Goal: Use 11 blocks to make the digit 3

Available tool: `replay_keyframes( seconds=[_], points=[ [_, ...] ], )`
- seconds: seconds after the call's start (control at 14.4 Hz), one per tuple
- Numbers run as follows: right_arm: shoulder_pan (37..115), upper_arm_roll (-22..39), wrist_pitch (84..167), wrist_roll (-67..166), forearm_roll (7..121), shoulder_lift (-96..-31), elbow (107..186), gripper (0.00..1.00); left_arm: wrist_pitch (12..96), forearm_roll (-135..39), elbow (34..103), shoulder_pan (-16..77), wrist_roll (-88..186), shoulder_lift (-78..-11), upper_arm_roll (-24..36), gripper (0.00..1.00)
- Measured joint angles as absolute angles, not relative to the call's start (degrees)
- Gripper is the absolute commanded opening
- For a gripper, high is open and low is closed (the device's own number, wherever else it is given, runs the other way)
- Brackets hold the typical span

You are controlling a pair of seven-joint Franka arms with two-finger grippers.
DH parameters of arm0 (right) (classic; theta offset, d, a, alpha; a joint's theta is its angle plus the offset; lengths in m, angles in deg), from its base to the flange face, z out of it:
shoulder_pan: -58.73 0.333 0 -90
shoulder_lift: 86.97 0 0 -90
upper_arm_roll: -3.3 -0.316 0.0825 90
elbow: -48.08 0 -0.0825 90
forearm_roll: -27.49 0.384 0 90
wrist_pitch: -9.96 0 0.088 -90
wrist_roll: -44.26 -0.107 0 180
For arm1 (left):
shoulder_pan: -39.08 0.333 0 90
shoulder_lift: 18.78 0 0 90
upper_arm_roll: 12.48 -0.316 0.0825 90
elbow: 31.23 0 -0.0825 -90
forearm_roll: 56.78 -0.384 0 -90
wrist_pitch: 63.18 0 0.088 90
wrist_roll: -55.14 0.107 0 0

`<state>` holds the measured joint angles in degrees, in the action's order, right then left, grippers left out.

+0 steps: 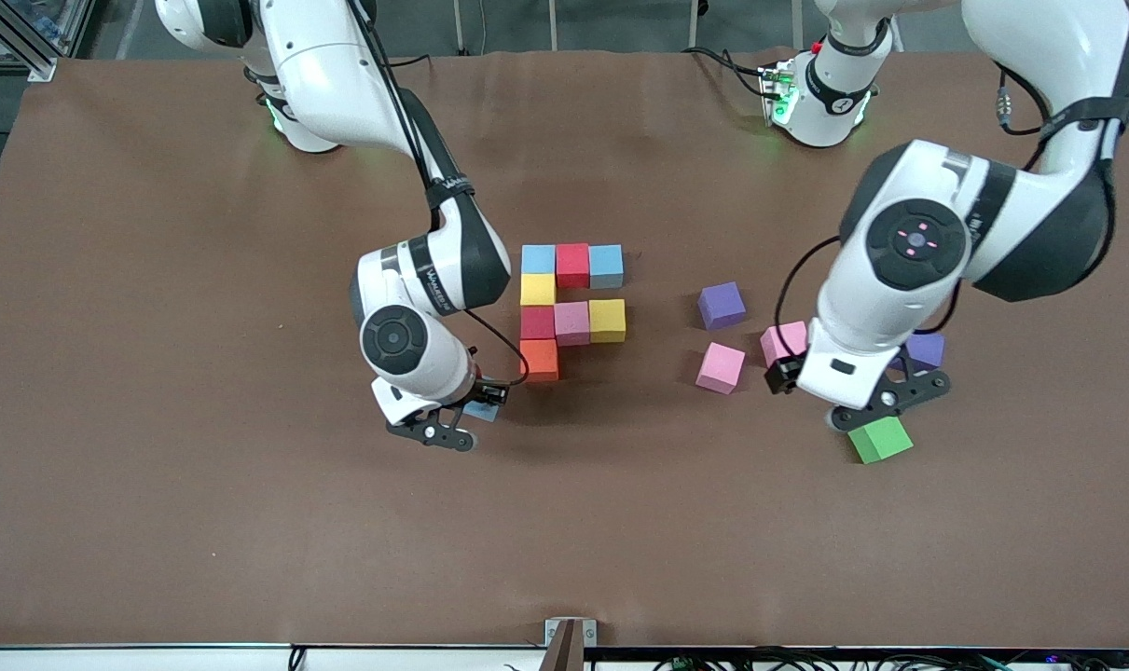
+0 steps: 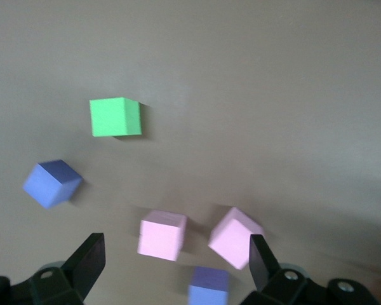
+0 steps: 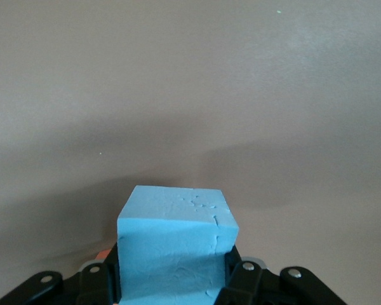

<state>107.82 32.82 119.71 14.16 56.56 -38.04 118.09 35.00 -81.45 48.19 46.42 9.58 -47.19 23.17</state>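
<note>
Right now I have the right claw (image 1: pixel 466 421) clamped on a light blue block (image 3: pixel 174 248), held over bare desk (image 1: pixel 200 466) just beside the orange block (image 1: pixel 540 360). That orange block is the end of the built cluster: two light blue blocks (image 1: pixel 538 259) with a red block (image 1: pixel 572 265) between them, a yellow block (image 1: pixel 538 289), a second red block (image 1: pixel 537 322), a pink block (image 1: pixel 571 322) and another yellow block (image 1: pixel 607 320). My left claw (image 1: pixel 886 403) hangs with its fingers (image 2: pixel 89 260) spread wide and empty over the loose blocks: two pink blocks (image 2: pixel 162 235), two purple blocks (image 2: pixel 51 183), and a green cube (image 2: pixel 114 117) just beside it.
</note>
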Motion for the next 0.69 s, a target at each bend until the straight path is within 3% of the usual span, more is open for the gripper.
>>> replay_keyframes(
  seconds=[0.69],
  points=[
    [105.9, 31.2, 118.5, 19.6, 56.3, -28.3, 103.0, 0.0, 35.0, -81.4, 48.4, 49.3, 18.3, -48.3, 22.9, 1.0]
  ],
)
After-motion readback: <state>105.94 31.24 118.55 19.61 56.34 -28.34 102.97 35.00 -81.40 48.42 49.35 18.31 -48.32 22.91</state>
